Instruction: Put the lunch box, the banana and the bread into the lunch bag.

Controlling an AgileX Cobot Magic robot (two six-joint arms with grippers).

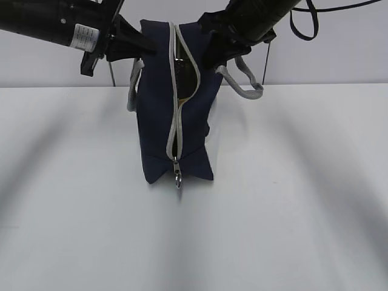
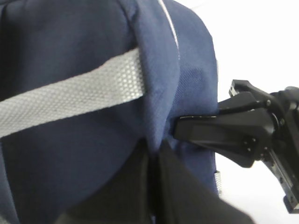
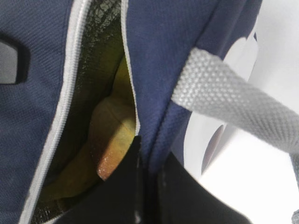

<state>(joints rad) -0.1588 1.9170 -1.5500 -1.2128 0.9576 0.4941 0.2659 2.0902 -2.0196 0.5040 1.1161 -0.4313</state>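
Here, a navy lunch bag stands upright at the middle of a white desk, its grey zipper open down the front with the ring pull hanging at the bottom. The left end effector is clamped on the bag's upper left edge, and the right end effector is clamped on the upper right edge, beside a grey handle. Through the gap, the right wrist view shows the yellow banana and the golden-brown bread inside. The lunch box cannot be made out, though nothing lies out on the desk. Packing appears essentially done; only releasing the bag seems left.
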